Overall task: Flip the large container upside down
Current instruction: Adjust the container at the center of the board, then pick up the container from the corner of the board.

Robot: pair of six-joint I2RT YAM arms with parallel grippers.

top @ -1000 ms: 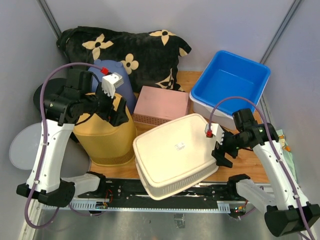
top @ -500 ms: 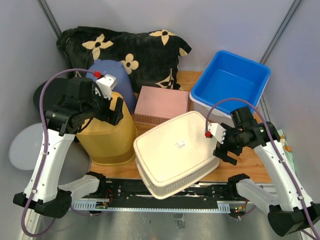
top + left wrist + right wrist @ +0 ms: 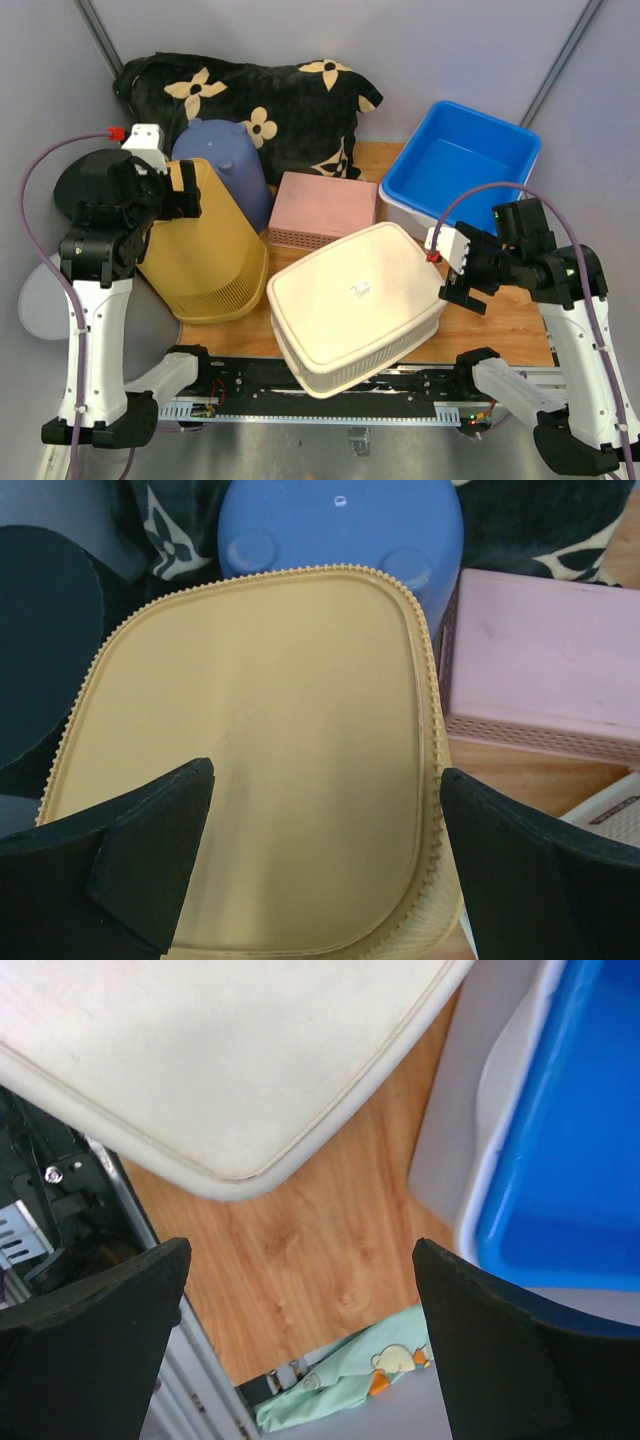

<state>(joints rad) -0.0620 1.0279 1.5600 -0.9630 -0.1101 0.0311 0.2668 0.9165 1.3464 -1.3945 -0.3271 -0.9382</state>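
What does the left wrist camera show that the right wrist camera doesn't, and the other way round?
Only the left wrist view shows the yellow container, its flat base toward the camera, the blue-grey bin behind it, the pink box and the black flowered cushion. Only the right wrist view shows the blue tub, the green patterned cloth and the metal rail. Both show the wooden table and the cream container, though the left wrist view catches only a corner of it.

Label on cream container: too small to read. Blue tub cut by right edge.
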